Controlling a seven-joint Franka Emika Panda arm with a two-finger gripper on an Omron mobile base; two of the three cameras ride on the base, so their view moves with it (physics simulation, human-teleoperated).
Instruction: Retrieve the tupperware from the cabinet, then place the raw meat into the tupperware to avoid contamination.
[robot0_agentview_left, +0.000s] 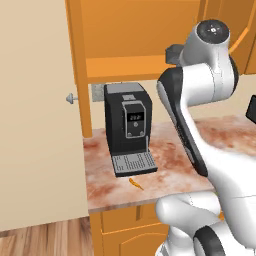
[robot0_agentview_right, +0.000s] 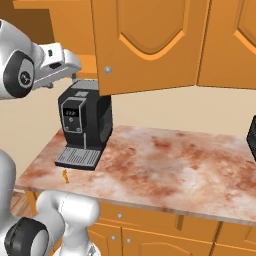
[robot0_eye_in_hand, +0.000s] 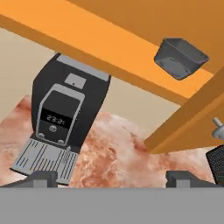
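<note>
One tupperware (robot0_eye_in_hand: 181, 57) sits on the open cabinet (robot0_agentview_left: 125, 67) floor, meat (robot0_agentview_left: 136, 183) lies near the table (robot0_agentview_right: 165, 165) front edge, gripper (robot0_eye_in_hand: 111, 178) spread wide, empty.

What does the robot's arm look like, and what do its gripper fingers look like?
The arm has glossy white rounded shells with dark grey to black joint sections and a round dark cap marked with small light dots. No loose cables show. The gripper has two small dark grey, blocky fingertips.
</note>
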